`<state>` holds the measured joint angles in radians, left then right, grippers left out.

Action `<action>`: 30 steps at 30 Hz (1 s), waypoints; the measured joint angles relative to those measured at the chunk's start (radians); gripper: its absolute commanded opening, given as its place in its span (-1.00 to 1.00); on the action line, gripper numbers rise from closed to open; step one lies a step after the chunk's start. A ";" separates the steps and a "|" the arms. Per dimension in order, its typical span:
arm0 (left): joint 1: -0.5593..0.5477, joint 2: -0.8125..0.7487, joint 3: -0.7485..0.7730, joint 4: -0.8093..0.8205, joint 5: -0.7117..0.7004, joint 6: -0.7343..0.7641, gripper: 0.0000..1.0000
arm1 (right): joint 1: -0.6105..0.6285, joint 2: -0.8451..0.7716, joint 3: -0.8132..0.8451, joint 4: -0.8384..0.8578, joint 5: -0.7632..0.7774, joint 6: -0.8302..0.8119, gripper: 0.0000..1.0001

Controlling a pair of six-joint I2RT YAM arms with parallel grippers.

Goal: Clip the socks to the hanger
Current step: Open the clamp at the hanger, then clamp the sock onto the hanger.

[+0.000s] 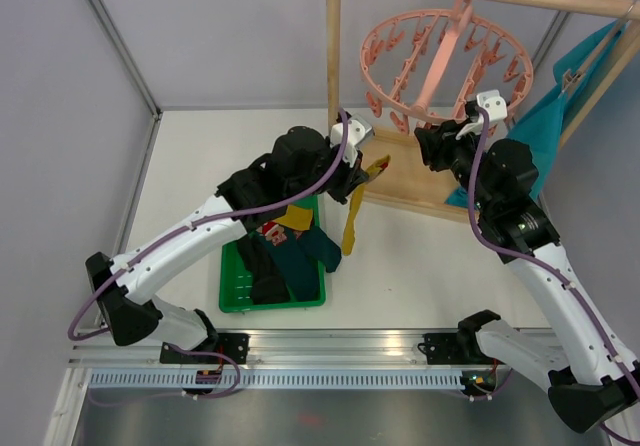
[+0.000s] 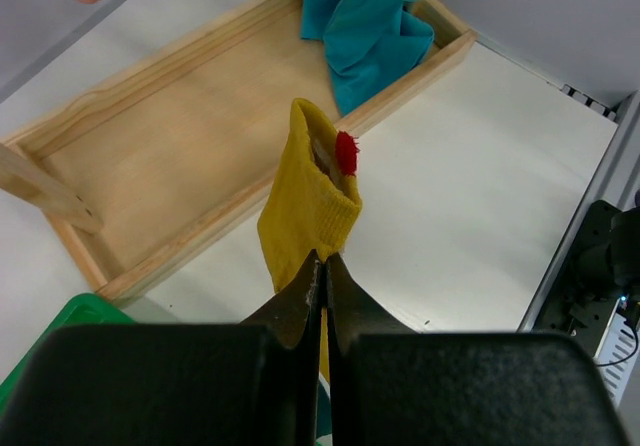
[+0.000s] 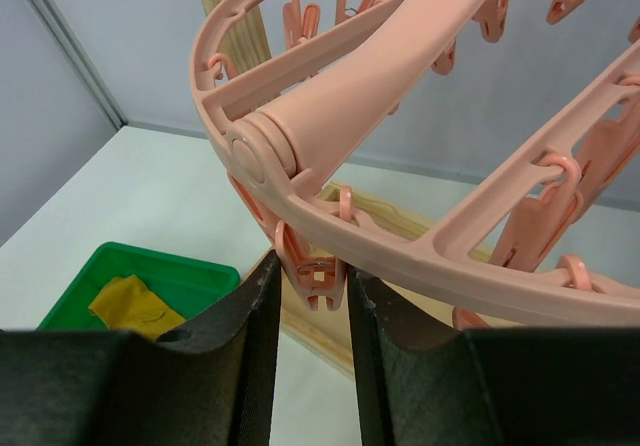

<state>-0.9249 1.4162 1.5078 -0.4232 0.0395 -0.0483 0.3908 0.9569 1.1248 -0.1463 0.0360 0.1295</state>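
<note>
A mustard yellow sock point(image 2: 305, 206) with a red tag hangs from my left gripper point(image 2: 323, 261), which is shut on its upper part. From above, that sock point(image 1: 351, 221) dangles beside the wooden rack post under the left gripper point(image 1: 355, 174). The round pink hanger point(image 1: 440, 66) hangs from the rack's top bar. My right gripper point(image 3: 310, 266) is at the ring's near edge, its jaws pressed against both sides of one dangling clip peg point(image 3: 316, 274). More socks point(image 1: 290, 256), teal, black, yellow and red-patterned, lie in the green tray point(image 1: 232, 286).
The wooden frame rack point(image 1: 400, 198) stands at the back, with its flat base point(image 2: 180, 156) below the held sock. A large teal cloth point(image 1: 560, 106) drapes over the rack's right side. Grey walls close off the left and back.
</note>
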 measured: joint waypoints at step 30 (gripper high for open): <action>-0.053 0.103 -0.127 0.440 -0.027 -0.006 -0.95 | 0.000 0.023 0.094 -0.147 0.071 0.103 -0.99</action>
<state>-0.9775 1.5188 1.3811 0.0170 0.0128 -0.0547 0.3908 0.9802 1.2190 -0.2935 0.1074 0.2325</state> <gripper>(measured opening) 0.028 0.338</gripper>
